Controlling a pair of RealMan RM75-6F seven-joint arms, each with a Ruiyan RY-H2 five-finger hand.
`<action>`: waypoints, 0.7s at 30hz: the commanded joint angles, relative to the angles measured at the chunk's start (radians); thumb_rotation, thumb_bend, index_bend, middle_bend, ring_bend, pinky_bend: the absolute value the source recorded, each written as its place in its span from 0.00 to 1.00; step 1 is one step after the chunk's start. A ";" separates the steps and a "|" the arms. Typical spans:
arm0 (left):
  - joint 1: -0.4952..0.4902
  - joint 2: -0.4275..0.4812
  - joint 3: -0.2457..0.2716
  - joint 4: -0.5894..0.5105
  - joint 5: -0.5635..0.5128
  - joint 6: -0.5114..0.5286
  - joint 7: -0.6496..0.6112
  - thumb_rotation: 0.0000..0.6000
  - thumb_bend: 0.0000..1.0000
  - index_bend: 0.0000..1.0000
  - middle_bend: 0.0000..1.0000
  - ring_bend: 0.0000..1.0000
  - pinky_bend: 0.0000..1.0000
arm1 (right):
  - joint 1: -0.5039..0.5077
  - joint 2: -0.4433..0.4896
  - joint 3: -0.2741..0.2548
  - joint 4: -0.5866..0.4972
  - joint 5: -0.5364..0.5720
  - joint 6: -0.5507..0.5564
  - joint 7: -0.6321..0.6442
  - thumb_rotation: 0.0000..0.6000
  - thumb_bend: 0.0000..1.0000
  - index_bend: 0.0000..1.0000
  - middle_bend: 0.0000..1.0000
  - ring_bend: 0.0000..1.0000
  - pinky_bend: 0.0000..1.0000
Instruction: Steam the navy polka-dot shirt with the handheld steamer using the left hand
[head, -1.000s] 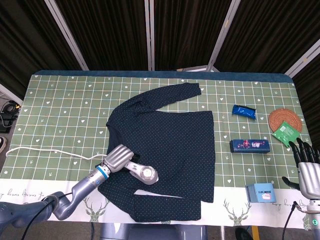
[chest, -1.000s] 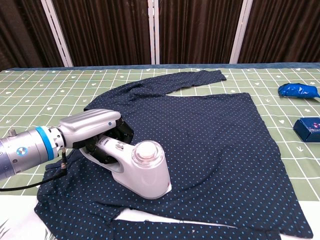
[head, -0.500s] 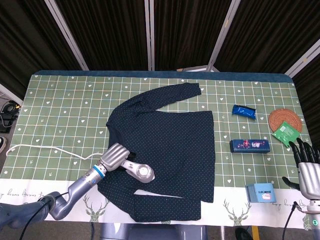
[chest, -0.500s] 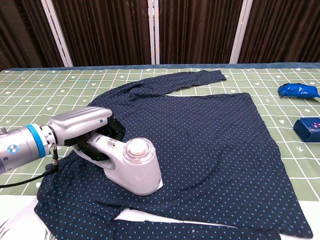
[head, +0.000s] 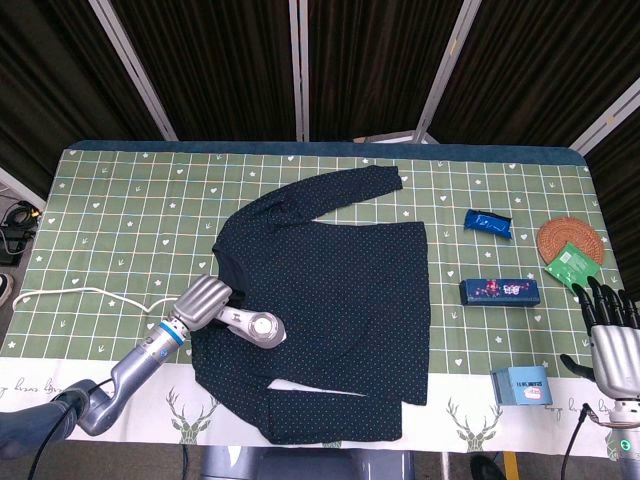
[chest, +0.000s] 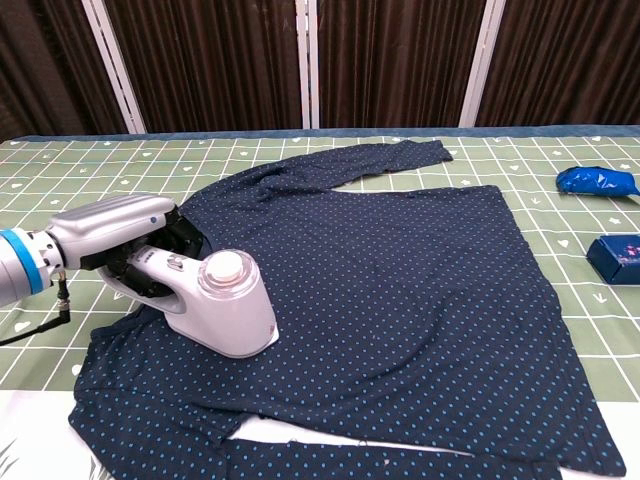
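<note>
The navy polka-dot shirt (head: 340, 290) (chest: 400, 290) lies spread flat on the green patterned tablecloth, one sleeve stretched toward the far edge. My left hand (head: 203, 301) (chest: 115, 230) grips the handle of the white handheld steamer (head: 255, 327) (chest: 215, 305), whose head rests on the shirt's lower left part near the collar side. A white cord (head: 90, 291) trails from it to the left. At the table's front right corner my right hand (head: 610, 345) hovers with fingers apart and nothing in it.
On the right side lie a blue packet (head: 488, 222) (chest: 595, 181), a dark blue box (head: 499, 291) (chest: 618, 258), a light blue box (head: 523, 385), a woven coaster (head: 570, 238) and a green packet (head: 573, 265).
My left hand has drawn the steamer leftward and slightly farther away across the shirt, toward its left edge. The right hand has stayed where it was.
</note>
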 joint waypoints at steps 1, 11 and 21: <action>0.004 0.005 0.006 0.003 0.007 0.004 -0.011 1.00 0.59 0.92 0.86 0.78 1.00 | 0.000 0.000 0.000 -0.002 -0.001 0.001 -0.001 1.00 0.00 0.00 0.00 0.00 0.00; 0.009 -0.012 0.030 -0.021 0.037 0.007 -0.018 1.00 0.59 0.92 0.86 0.78 1.00 | -0.002 0.004 0.002 -0.007 0.000 0.004 0.000 1.00 0.00 0.00 0.00 0.00 0.00; 0.010 -0.030 0.063 -0.069 0.095 0.028 -0.002 1.00 0.59 0.92 0.86 0.78 1.00 | -0.005 0.008 0.003 -0.003 0.000 0.009 0.015 1.00 0.00 0.00 0.00 0.00 0.00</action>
